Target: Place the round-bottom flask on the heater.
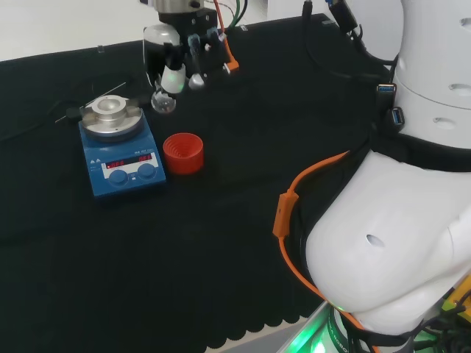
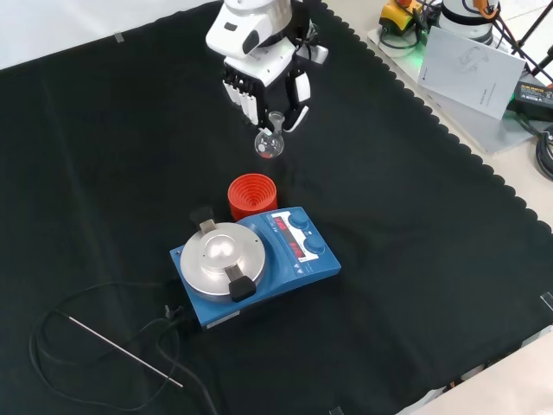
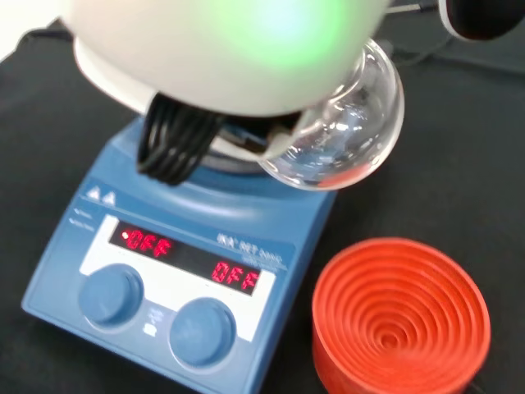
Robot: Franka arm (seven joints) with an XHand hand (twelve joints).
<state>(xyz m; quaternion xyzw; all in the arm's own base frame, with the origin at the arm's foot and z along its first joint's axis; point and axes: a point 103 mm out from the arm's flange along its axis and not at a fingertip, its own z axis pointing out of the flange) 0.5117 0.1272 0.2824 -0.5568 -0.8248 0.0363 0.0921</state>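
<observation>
Hand (image 2: 263,82) gripping flask (image 2: 269,143) – aloft, beside heater (image 2: 251,264)

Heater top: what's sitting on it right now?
The heater carries a bare silver bowl-shaped block with nothing in it. The round-bottom flask hangs in the robot hand, off the plate. The block hides the plate surface beneath.

Desk (image 2: 415,259) is covered in black cloth. Sitting on it: a blue heater (image 2: 252,264) with a round metal top, a red ribbed stand (image 2: 252,197) just beside it, plus a thin metal probe (image 2: 121,347) and black cable (image 2: 52,333).
</observation>
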